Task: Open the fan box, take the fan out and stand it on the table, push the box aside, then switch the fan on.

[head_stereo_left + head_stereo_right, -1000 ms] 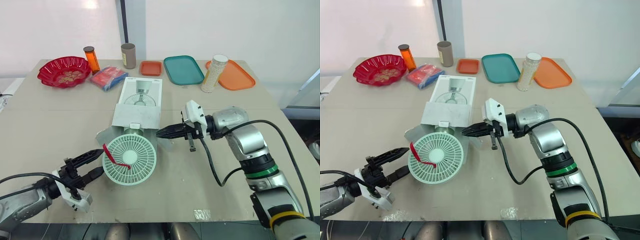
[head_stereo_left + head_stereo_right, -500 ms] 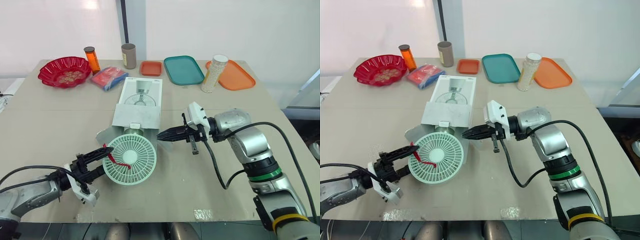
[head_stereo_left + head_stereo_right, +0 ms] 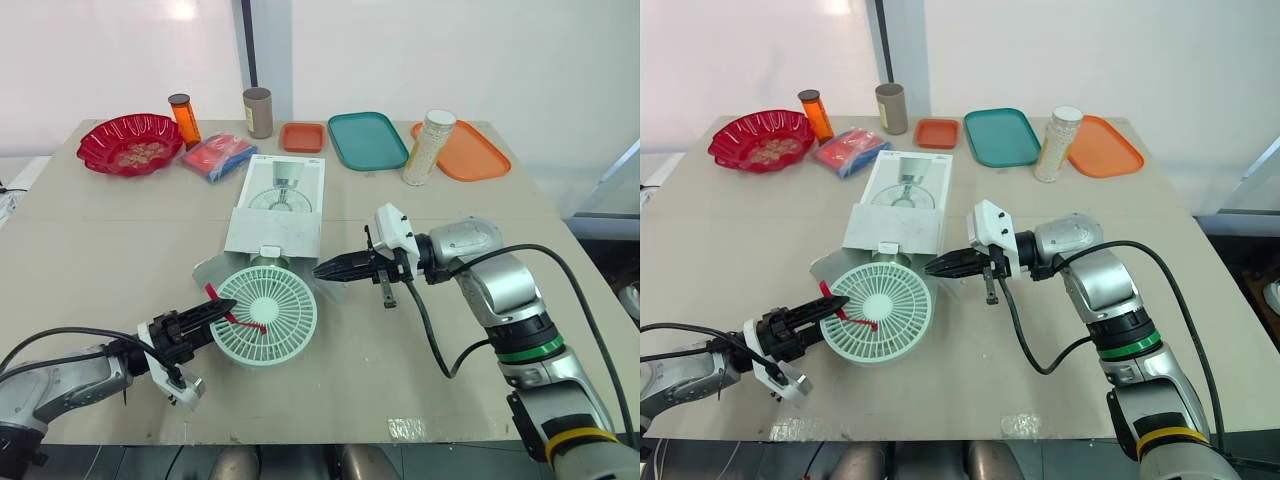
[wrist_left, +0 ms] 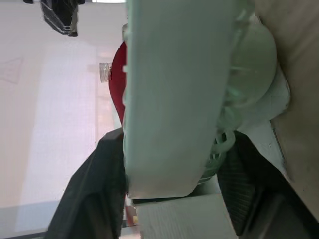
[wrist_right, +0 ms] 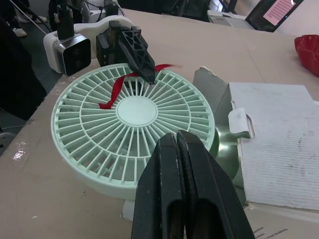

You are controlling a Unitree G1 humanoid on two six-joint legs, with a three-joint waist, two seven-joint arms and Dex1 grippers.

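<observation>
The mint-green fan (image 3: 267, 315) lies face up on the table at the mouth of the white fan box (image 3: 278, 205), a red ribbon on its grille. The box lies flat behind it with its flaps open. My left gripper (image 3: 220, 318) is open at the fan's left rim, one finger over the grille and one under the edge; in the left wrist view the rim (image 4: 174, 99) sits between the two fingers. My right gripper (image 3: 318, 270) is shut and empty, its tip just off the fan's right rear rim beside a box flap (image 5: 269, 139).
Along the back of the table stand a red bowl (image 3: 128, 143), an orange bottle (image 3: 183, 118), a brown cylinder (image 3: 257, 111), a red-blue packet (image 3: 217, 155), a small orange tray (image 3: 302, 136), a teal tray (image 3: 367, 139), a bead jar (image 3: 428, 147) and an orange tray (image 3: 465, 150).
My left gripper has slid right from just beside the fan's left rim until its fingers straddle the fan's rim. The right gripper has dropped slightly and otherwise held still.
</observation>
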